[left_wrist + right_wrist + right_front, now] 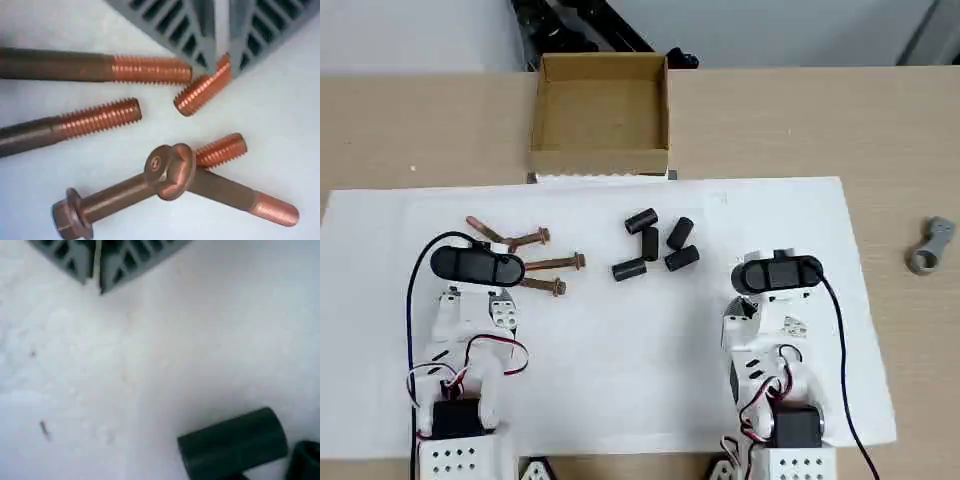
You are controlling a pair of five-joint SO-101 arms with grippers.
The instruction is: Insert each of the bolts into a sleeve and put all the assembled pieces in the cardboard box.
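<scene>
Several copper bolts (542, 262) lie loose on the white paper, just ahead of the left arm (475, 266). Seen from the left wrist, my left gripper (221, 62) is shut above them, with one bolt's threaded end (202, 93) lying under its tips and two bolts crossed (172, 172) nearer the camera. Several black sleeves (655, 245) lie at the paper's middle. My right gripper (96, 282) is shut over bare paper, apart from some sleeves (232, 447). The open cardboard box (600, 158) stands at the back, with nothing in it.
White paper (620, 350) covers the near table, with bare room between the two arms. A small grey part (930, 245) lies on the wood at the far right. Dark equipment (570, 25) stands behind the box.
</scene>
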